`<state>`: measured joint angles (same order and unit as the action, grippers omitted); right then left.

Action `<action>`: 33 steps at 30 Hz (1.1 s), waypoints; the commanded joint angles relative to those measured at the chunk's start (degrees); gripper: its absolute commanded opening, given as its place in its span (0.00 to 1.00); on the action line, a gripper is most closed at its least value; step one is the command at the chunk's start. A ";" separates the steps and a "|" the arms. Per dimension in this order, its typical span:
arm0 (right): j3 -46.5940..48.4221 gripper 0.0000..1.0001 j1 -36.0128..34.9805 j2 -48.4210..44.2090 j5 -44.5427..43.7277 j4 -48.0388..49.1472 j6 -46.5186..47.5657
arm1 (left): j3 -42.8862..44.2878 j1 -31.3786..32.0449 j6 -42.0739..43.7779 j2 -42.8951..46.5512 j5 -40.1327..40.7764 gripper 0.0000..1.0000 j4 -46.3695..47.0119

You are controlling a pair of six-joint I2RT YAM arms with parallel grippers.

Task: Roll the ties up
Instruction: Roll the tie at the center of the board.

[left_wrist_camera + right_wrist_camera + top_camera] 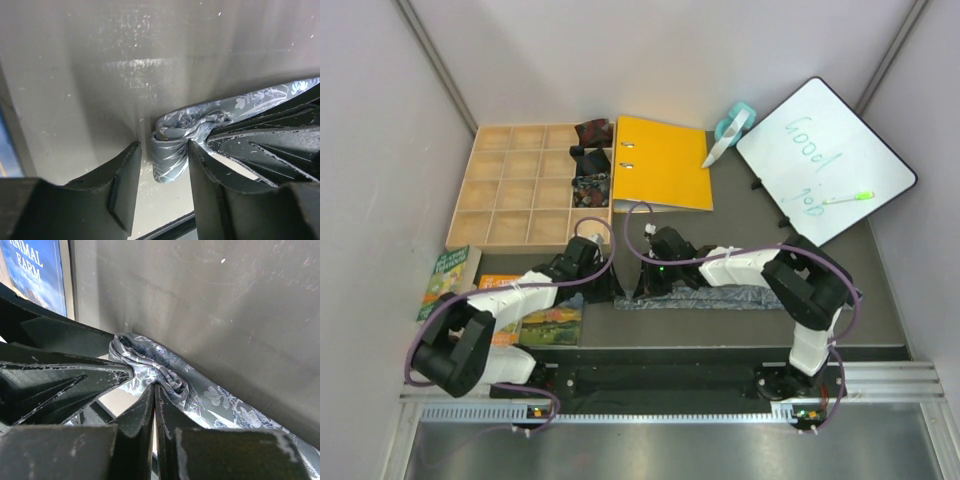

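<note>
A silvery grey-blue patterned tie [720,298] lies flat along the table's front, its left end rolled a few turns. In the left wrist view the small roll [170,155] stands between my left gripper's [164,149] spread fingers, touching the right finger [210,180] and apart from the left one. My right gripper [155,388] is shut, pinching the bunched fabric of the tie [220,397] right at the roll. From above, both grippers [612,284] [645,276] meet at the tie's left end. Small rolls, one dark red [592,131], one black [588,160] and one speckled [590,188], sit in the box.
A wooden compartment box [520,185] stands at the back left, with an orange binder [662,162] beside it. A whiteboard [825,160] with a green marker and a tape dispenser [730,128] are at the back right. Books [448,280] lie at the left, under my left arm.
</note>
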<state>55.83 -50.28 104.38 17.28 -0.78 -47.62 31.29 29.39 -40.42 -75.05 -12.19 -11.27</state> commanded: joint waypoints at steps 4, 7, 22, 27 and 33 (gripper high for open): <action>-1.52 0.01 0.89 1.71 -1.98 0.34 1.21 | -1.41 -0.03 -0.44 -2.12 -2.22 0.32 5.64; -1.34 0.01 0.98 2.06 -1.90 0.34 1.12 | -0.53 0.23 -0.88 -2.56 -2.76 0.22 5.73; 2.17 0.02 0.54 0.92 1.44 1.31 -1.08 | 13.09 0.94 3.59 1.74 7.52 0.11 -21.68; 4.54 0.02 -1.13 1.53 0.92 0.95 -1.34 | 14.94 0.94 4.91 1.83 8.67 0.11 -25.47; 7.45 0.02 -3.07 4.17 1.09 -0.54 -1.51 | 16.35 1.37 4.74 1.66 9.37 0.11 -27.40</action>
<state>59.90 -51.81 106.91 18.68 -0.93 -49.12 44.71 30.48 -36.69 -74.48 -4.58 -35.44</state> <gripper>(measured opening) 0.018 0.186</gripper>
